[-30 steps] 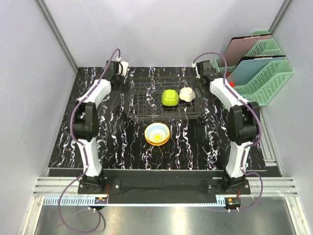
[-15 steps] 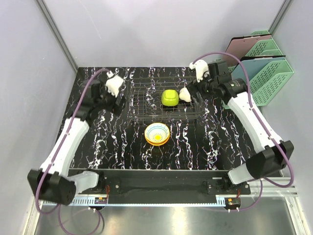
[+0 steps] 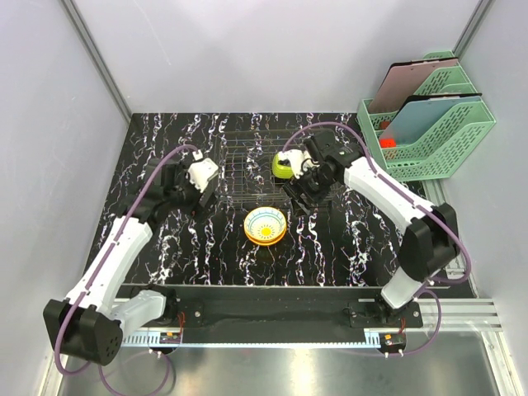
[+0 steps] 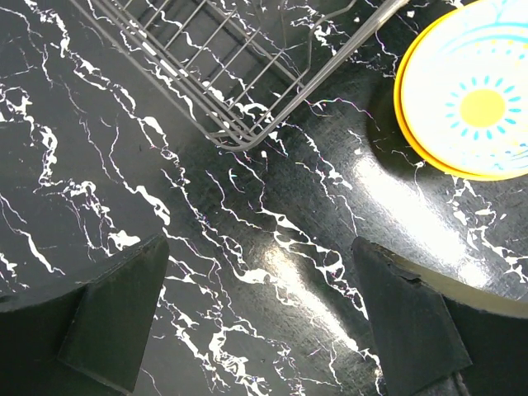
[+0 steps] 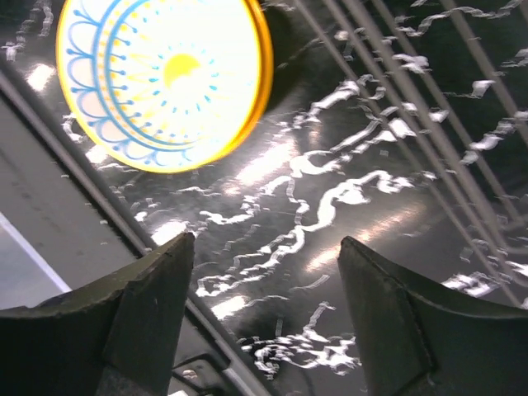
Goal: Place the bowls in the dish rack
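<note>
The wire dish rack stands at the middle back of the black marble table. A lime green bowl sits in it; my right arm covers the rack's right part, and no white bowl shows. A cream bowl with an orange rim and patterned inside lies on the table in front of the rack. My left gripper is open and empty by the rack's left front corner, with the bowl to its right. My right gripper is open and empty just right of the bowl, by the rack's front wires.
Green mesh file trays and a pink board stand at the back right, off the table. Grey walls close in the left, back and right. A metal rail runs along the near edge.
Both arms have swung in from the back corners toward the table's middle. The right arm now hangs over the rack's right front and hides the white bowl. The bowls have not moved.
</note>
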Robot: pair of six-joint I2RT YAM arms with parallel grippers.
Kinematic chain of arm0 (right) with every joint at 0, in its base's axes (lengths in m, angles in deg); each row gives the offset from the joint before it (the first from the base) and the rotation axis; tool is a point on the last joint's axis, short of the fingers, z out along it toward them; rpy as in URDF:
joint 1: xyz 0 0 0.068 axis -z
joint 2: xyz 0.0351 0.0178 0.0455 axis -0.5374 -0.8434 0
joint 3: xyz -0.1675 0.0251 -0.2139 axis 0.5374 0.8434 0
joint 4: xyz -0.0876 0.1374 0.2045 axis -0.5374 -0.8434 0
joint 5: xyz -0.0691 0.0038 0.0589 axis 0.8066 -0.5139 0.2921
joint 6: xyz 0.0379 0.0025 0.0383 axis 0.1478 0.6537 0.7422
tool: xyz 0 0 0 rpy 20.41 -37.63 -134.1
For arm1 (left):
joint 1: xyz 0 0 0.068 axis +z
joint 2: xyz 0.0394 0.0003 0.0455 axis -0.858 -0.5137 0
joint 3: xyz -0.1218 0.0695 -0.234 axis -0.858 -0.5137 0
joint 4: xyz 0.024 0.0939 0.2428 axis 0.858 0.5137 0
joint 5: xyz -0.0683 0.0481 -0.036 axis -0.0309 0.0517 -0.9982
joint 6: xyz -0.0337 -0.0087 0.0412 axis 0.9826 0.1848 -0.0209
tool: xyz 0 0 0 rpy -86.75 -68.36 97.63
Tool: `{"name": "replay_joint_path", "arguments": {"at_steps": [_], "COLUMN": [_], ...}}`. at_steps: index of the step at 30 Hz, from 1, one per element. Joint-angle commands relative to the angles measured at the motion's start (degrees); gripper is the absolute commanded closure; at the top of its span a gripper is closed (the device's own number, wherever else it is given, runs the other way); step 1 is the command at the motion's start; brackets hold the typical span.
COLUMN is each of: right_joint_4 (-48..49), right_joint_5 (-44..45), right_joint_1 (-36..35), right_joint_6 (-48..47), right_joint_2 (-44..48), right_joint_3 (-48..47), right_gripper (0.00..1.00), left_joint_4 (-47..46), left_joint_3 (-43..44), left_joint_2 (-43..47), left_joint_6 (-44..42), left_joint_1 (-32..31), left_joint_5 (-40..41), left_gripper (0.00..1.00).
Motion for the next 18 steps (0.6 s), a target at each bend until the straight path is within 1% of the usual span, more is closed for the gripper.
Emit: {"name": "replay_joint_path", "arguments": {"at_steps": [1, 7, 11, 12, 13, 18], "right_joint_4": [-1.3, -2.0, -3.0, -3.1, -3.2, -3.2], "right_joint_5": [-4.4, -4.7, -5.0, -5.0, -5.0, -4.1], "right_joint_1": [-2.1, -5.7, -5.9, -6.0, -6.0, -6.0], "right_joint_6": [1.8, 2.5, 3.5, 3.7, 3.8, 4.0], "right_joint_2": [-3.2, -8.7, -13.2, -13.7, -14.6, -15.4], "right_joint_3": [-4.1, -6.2, -9.4, -9.7, -10.2, -10.2], "right_gripper": [0.23, 0.26, 0.32, 0.35, 0.36, 0.37], "left_joint_4": [-1.8, -2.3, -2.4, -2.4, -2.4, -2.5], "left_joint_3": [0.3, 0.0, 0.3, 0.3, 0.2, 0.0], "left_joint_2": [-0.9, -1.8, -2.5, -2.4, -2.3, -1.7], "left_joint_6": [-1.1, -1.1, -1.1, -1.0, -1.0, -1.2], "left_joint_1": [-1.0, -1.6, -2.1, -2.2, -2.2, -2.4], "left_joint_5": [1.0, 1.1, 1.4, 1.4, 1.3, 1.3], "left_gripper": [0.01, 0.01, 0.01, 0.01, 0.01, 0.01]}}
